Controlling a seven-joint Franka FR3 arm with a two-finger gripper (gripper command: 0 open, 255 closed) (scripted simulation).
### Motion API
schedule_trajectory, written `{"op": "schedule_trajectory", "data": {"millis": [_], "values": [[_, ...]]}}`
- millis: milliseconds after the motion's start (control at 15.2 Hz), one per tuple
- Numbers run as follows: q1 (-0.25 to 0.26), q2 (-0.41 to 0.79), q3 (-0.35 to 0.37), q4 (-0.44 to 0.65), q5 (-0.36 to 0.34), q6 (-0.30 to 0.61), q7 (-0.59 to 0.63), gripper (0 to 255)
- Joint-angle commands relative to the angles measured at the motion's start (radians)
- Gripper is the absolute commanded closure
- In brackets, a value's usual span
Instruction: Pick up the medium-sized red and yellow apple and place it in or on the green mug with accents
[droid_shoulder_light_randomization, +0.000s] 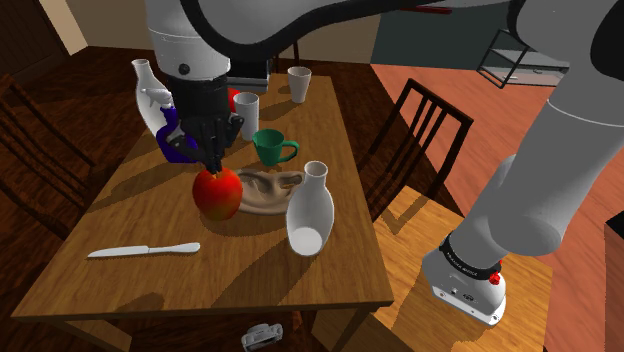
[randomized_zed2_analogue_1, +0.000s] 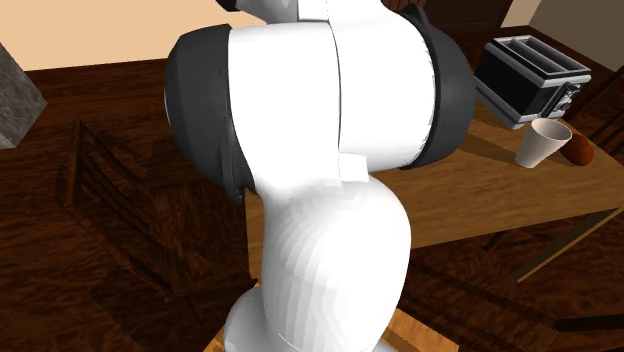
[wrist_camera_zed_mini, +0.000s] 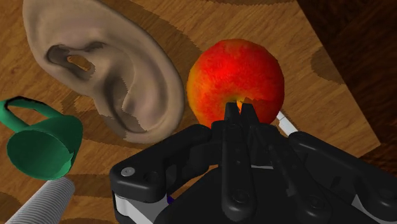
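My black two-finger gripper (droid_shoulder_light_randomization: 213, 163) hangs straight above the round red and yellow apple (droid_shoulder_light_randomization: 217, 192), near the middle of the brown wooden bench (droid_shoulder_light_randomization: 250, 270). In the wrist view my gripper (wrist_camera_zed_mini: 239, 109) has its fingers drawn almost together, with only a sliver between the tips. They clasp the apple by its stem, and the tips sit right over the apple (wrist_camera_zed_mini: 235, 70).

The apple hangs above the bench, clear of a tan model of a human ear (droid_shoulder_light_randomization: 268, 192) that lies just beside it. The green mug with a looped handle (droid_shoulder_light_randomization: 270, 145) stands past the ear, nearer the bench's far edge and apart from the apple. A white bottle-shaped vase (droid_shoulder_light_randomization: 308, 212) lies tipped against the ear's other side. A white table knife (droid_shoulder_light_randomization: 143, 250) lies near the bench's front edge.
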Motion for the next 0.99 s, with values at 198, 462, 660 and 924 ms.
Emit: {"op": "schedule_trajectory", "data": {"millis": [198,462,660,924], "values": [[0.002,0.0,0.002,0.068,0.0,-0.068,0.003,255],[0.005,0.005,0.003,0.121,-0.003,-0.117,0.006,255],[-0.039,-0.021,-0.026,0.119,0.016,-0.138,-0.068,255],[-0.093,-0.038,-0.066,0.135,0.031,-0.172,-0.162,255]]}}
